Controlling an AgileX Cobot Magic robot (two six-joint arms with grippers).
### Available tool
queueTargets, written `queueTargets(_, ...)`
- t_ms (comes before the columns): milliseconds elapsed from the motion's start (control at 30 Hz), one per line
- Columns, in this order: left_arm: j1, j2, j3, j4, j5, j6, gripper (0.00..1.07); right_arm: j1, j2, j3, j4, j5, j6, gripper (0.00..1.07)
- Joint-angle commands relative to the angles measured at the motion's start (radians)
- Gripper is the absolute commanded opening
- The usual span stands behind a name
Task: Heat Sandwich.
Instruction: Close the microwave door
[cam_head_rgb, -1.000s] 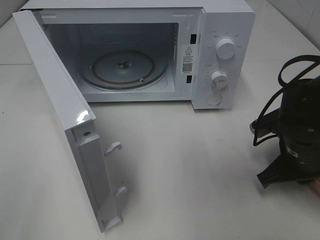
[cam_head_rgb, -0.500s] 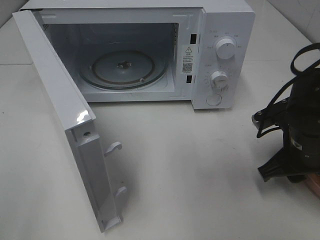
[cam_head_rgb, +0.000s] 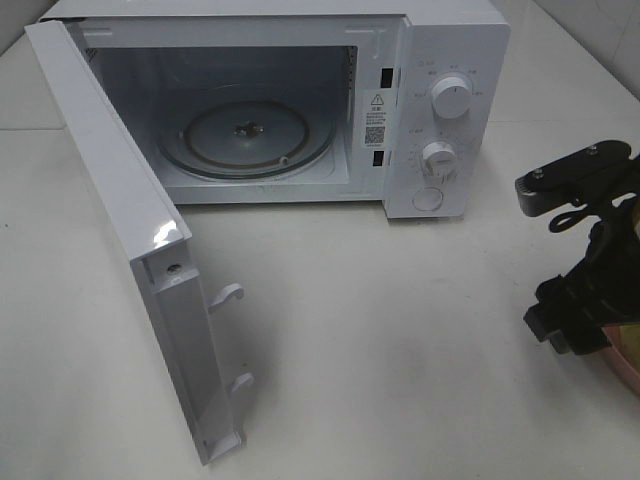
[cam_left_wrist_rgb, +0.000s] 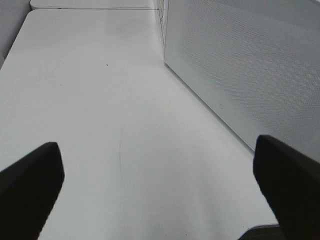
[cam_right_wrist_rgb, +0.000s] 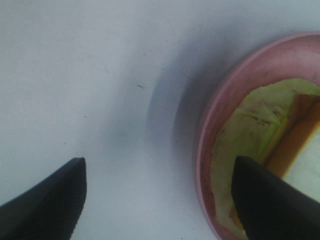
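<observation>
- Right pincer (cam_right_wrist_rgb: 159, 200): jaws wide apart, nothing between them but bare tabletop (cam_right_wrist_rgb: 75, 75) and the plate's edge. One dark finger (cam_right_wrist_rgb: 47, 205) hangs over the tabletop, the other over the plate (cam_right_wrist_rgb: 220, 105). Whether that finger touches the plate cannot be told.
- Plate: round, pink, raised rim. Its rim runs between the two fingers of the right pincer, nearer the finger on the plate side. In the high view only a pink sliver (cam_head_rgb: 628, 368) shows at the frame's right edge, under the right arm.
- Sandwich (cam_right_wrist_rgb: 260, 125): lies on the plate, inside the rim. Yellow-green layer, tan crust and a bit of white bread show beside the plate-side finger. It is not gripped.
- Left pincer (cam_left_wrist_rgb: 160, 192): jaws wide apart, empty, over bare tabletop. It is not seen in the high view.
- Door (cam_left_wrist_rgb: 240, 65): white, dotted panel, just beside the left pincer, along its right-hand finger's side. In the high view it stands swung fully open (cam_head_rgb: 120, 220).
- Microwave (cam_head_rgb: 450, 40): white, two dials and one round button on its panel. It sits on the tabletop well apart from the right pincer, across open surface.
- Turntable (cam_head_rgb: 245, 140): round glass, bare, inside the open cavity.
</observation>
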Motion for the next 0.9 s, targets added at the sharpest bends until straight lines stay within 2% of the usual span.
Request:
queueTargets(33,0.004,-0.024,0.003,-0.005,-0.004,-0.003,0.98,-0.006,-0.083,-0.003,0.067,0.021,-0.06,0.78)
queueTargets(433,0.004,-0.024,0.003,-0.005,-0.004,-0.003,0.98,-0.006,-0.395,-0.003,0.116,0.242,-0.112,0.76)
queueTargets(900,0.004,-0.024,0.003,-0.005,-0.004,-0.003,0.98,-0.006,-0.734,-0.003,0.212,0.399,-0.175,0.76)
